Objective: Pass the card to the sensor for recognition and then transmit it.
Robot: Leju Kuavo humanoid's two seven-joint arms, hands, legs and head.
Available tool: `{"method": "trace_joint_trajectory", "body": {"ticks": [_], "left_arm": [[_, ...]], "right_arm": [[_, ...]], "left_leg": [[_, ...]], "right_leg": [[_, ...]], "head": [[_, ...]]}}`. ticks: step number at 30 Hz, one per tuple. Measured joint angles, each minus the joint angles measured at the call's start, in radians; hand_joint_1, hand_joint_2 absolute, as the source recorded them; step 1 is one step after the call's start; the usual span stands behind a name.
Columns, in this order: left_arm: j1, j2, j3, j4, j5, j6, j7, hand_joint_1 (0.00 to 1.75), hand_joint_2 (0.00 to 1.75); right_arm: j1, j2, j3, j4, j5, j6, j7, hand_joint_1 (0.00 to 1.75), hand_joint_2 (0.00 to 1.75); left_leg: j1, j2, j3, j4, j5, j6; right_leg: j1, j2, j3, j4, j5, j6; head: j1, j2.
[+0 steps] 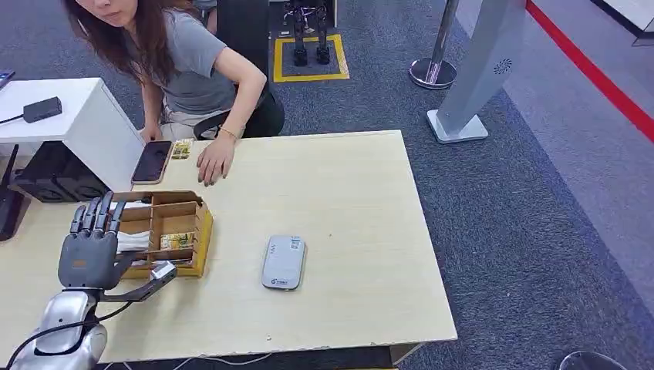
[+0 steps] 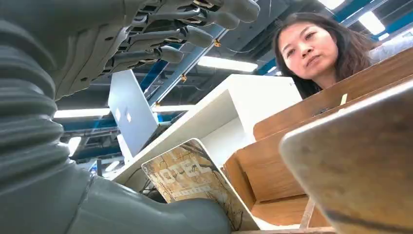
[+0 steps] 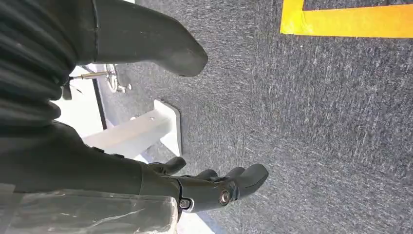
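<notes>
Hovering over the near-left part of the pale wooden table [image 1: 339, 185], the left hand [image 1: 91, 247] is raised with fingers [image 1: 96, 216] spread and extended, thumb out toward the wooden compartment box [image 1: 181, 212]; nothing is clearly gripped; in the left wrist view a patterned beige card [image 2: 192, 183] stands tilted right next to the thumb [image 2: 146, 214], at the wooden box's edge; whether the thumb touches it cannot be told; the head view shows more cards in the box's compartments, with a small light object near the thumb tip; the grey rounded rectangular card reader [image 1: 283, 262] lies flat on the table, to the right of the box and apart from it; right hand [image 3: 209, 187] hangs over the dark grey carpet [image 3: 316, 122], fingers loosely extended and apart, holding nothing; a yellow tape line [image 3: 348, 19] crosses the carpet; a person in a grey t-shirt [image 1: 193, 65] sits at the far side, one hand [image 1: 214, 160] resting flat on the tabletop next to a black phone [image 1: 152, 161]; a white cabinet [image 1: 77, 127] stands at the table's far left.
</notes>
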Motion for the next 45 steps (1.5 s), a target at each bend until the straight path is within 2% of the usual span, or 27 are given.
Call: {"method": "trace_joint_trajectory", "body": {"ticks": [19, 23, 27, 28, 30, 31, 32, 35, 45], "left_arm": [[0.0, 0.0, 0.0, 0.0, 0.001, -0.003, 0.0, 0.0, 1.75], [-0.001, 0.0, -0.001, 0.0, 0.015, -0.021, 0.0, 0.02, 1.75], [-0.005, 0.0, -0.001, 0.0, 0.053, -0.069, -0.002, 0.09, 1.75], [-0.009, 0.0, -0.001, 0.0, 0.061, -0.08, -0.007, 0.54, 1.75], [-0.014, 0.0, -0.001, 0.0, 0.076, -0.106, -0.014, 0.75, 1.75], [-0.015, 0.0, -0.002, 0.0, 0.083, -0.12, -0.014, 0.96, 1.75], [-0.019, 0.0, -0.002, 0.001, 0.098, -0.145, -0.018, 1.38, 1.75], [-0.037, 0.0, -0.004, 0.009, 0.126, -0.197, -0.02, 1.38, 1.75], [-0.06, 0.0, -0.02, 0.037, 0.174, -0.254, -0.02, 1.4, 1.75]], "right_arm": [[0.0, -0.001, 0.0, 0.0, 0.0, 0.0, 0.0, 0.0, 1.75], [0.0, -0.001, 0.0, 0.0, 0.0, -0.005, -0.003, 0.0, 1.75], [0.0, -0.002, 0.0, 0.0, 0.0, -0.01, -0.004, 0.0, 1.75], [0.0, -0.002, 0.0, 0.0, 0.0, -0.011, -0.004, 0.0, 1.75], [0.0, -0.003, 0.0, 0.0, 0.0, -0.011, -0.004, 0.0, 1.75], [0.0, -0.004, 0.0, 0.0, 0.0, -0.011, -0.004, 0.0, 1.75], [0.0, -0.004, 0.0, 0.0, -0.002, -0.011, -0.004, 0.0, 1.75], [0.0, -0.006, 0.0, 0.0, -0.002, -0.013, -0.004, 0.0, 1.75], [0.0, -0.008, 0.0, 0.0, -0.002, -0.016, -0.004, 0.0, 1.75]], "left_leg": [[0.0, 0.0, 0.0, 0.0, 0.0, 0.0], [0.0, 0.0, 0.0, 0.0, 0.0, 0.0], [0.0, 0.0, 0.0, 0.0, 0.0, 0.0], [0.0, 0.0, 0.0, 0.0, 0.0, 0.0], [0.0, 0.0, 0.0, 0.0, 0.0, 0.0], [0.0, 0.0, 0.001, 0.0, 0.0, 0.0], [0.0, 0.0, 0.001, 0.0, 0.0, 0.0], [0.0, 0.0, 0.001, 0.0, 0.001, 0.0], [0.0, 0.0, 0.0, 0.0, 0.001, 0.0]], "right_leg": [[0.0, 0.0, 0.0, 0.0, 0.0, 0.0], [0.0, 0.0, 0.0, 0.0, 0.0, 0.0], [0.0, 0.0, 0.0, 0.0, 0.0, 0.0], [0.0, 0.0, 0.0, 0.0, 0.0, 0.0], [0.0, 0.0, 0.0, 0.0, 0.0, 0.0], [0.0, 0.0, 0.0, 0.0, 0.0, 0.0], [0.0, 0.0, 0.0, 0.0, 0.0, 0.0], [0.0, 0.0, 0.001, 0.0, 0.0, 0.0], [0.0, 0.0, 0.0, 0.0, 0.0, 0.0]], "head": [[0.0, 0.0], [0.0, 0.0], [0.0, 0.0], [0.0, 0.0], [0.0, 0.0], [0.0, 0.0], [0.0, 0.0], [0.0, 0.0], [0.0, 0.0]]}}
